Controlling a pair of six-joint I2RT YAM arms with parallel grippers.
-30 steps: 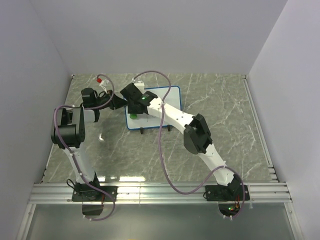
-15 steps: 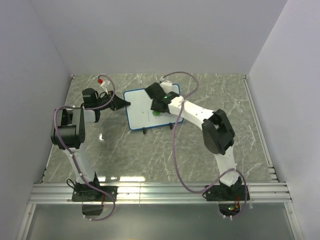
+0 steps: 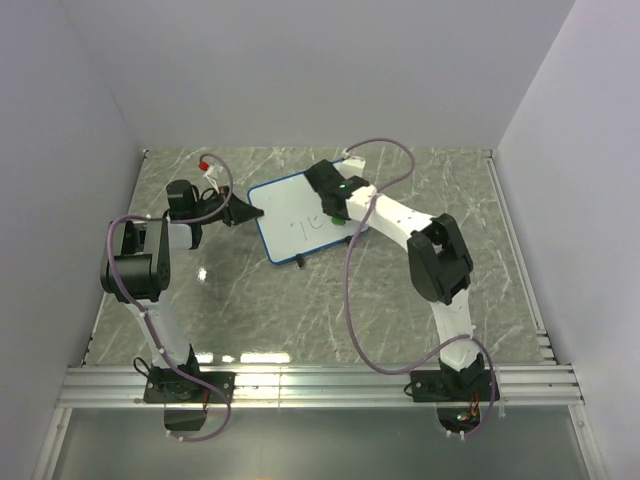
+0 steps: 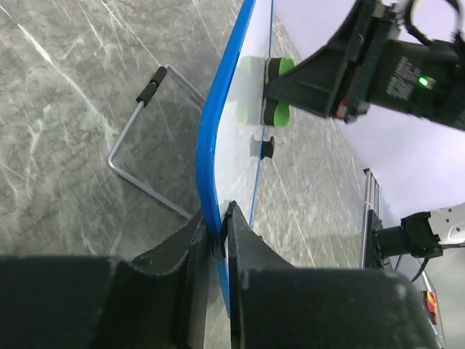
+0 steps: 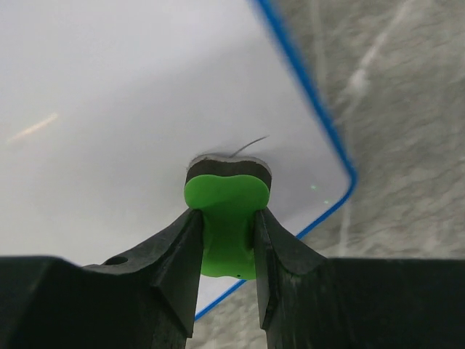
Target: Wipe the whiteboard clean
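The whiteboard (image 3: 295, 216) with its thin blue frame lies tilted at the table's middle back, faint dark marks on its face. My left gripper (image 3: 250, 212) is shut on the board's left edge; in the left wrist view the blue frame (image 4: 211, 145) runs between the fingers (image 4: 251, 251). My right gripper (image 3: 341, 215) is shut on the green eraser (image 5: 227, 214) and presses its dark felt against the white board (image 5: 109, 109) near the right edge. A thin dark stroke (image 5: 249, 145) shows just beyond the eraser. The eraser also shows in the left wrist view (image 4: 275, 93).
A red connector on my left arm's cable hangs over the back left of the marble table (image 3: 450, 220). The board's wire foot (image 4: 138, 138) with a black tip rests on the table. Grey walls close in on three sides. An aluminium rail (image 3: 320, 385) runs along the near edge.
My right gripper has swept the eraser from the board's left side across to its right side. The board has rotated, its right end swinging toward the back. The left gripper keeps its hold.
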